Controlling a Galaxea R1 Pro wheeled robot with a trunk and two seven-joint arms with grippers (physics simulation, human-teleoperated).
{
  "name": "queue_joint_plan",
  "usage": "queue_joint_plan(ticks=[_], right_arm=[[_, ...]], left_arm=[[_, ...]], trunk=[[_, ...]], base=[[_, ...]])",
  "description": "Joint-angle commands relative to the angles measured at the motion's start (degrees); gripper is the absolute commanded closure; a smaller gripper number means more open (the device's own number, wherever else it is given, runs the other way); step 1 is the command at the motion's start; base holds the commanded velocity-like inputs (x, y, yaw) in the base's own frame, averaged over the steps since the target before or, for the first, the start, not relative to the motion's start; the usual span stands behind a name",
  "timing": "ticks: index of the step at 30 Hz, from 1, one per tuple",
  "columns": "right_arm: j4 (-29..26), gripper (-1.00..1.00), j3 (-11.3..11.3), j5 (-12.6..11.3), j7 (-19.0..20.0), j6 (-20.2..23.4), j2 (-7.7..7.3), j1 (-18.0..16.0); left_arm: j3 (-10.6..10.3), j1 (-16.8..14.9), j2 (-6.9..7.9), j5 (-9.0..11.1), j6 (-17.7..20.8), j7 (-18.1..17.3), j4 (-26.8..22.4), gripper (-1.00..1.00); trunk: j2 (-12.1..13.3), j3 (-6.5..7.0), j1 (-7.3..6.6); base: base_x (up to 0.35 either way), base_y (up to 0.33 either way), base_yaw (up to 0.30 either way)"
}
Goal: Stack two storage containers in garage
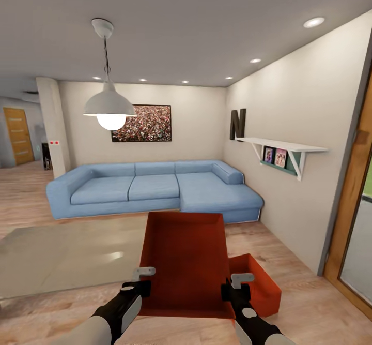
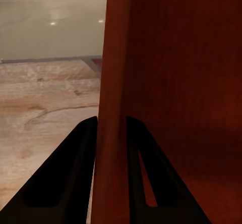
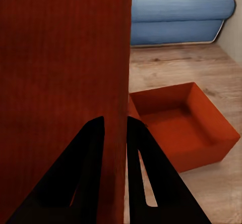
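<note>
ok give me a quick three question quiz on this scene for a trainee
1. True or false: both claws grip the same storage container.
2. Where is the second container? A) on the sofa B) on the wood floor beside the lifted one C) on the shelf
3. Fill in: the lifted container is held by its two side ____.

Key
1. True: the left claw and right claw each pinch a wall of the lifted container.
2. B: the second container rests on the wood floor, not on the sofa.
3. walls
</note>
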Motion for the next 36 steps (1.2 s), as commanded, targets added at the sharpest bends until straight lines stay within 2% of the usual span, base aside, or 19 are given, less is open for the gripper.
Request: queue_joint_plan(ticks=[1, 36], right_arm=[[0.07, 1.00, -1.62, 0.45, -0.14, -0.20, 0.01, -0.05], [0.07, 1.00, -1.62, 0.45, -0.14, -0.27, 0.01, -0.05]], left_arm=[[0.68, -0.05, 0.34, -0.91, 0.39, 0.87, -0.25, 1.00], [0.68, -0.06, 0.34, -0.91, 0.39, 0.89, -0.38, 1.00]], trunk=[[-0.08, -0.09, 0.02], [-0.08, -0.09, 0.02]], base=[[0.000, 0.000, 0.299], [0.000, 0.000, 0.300]])
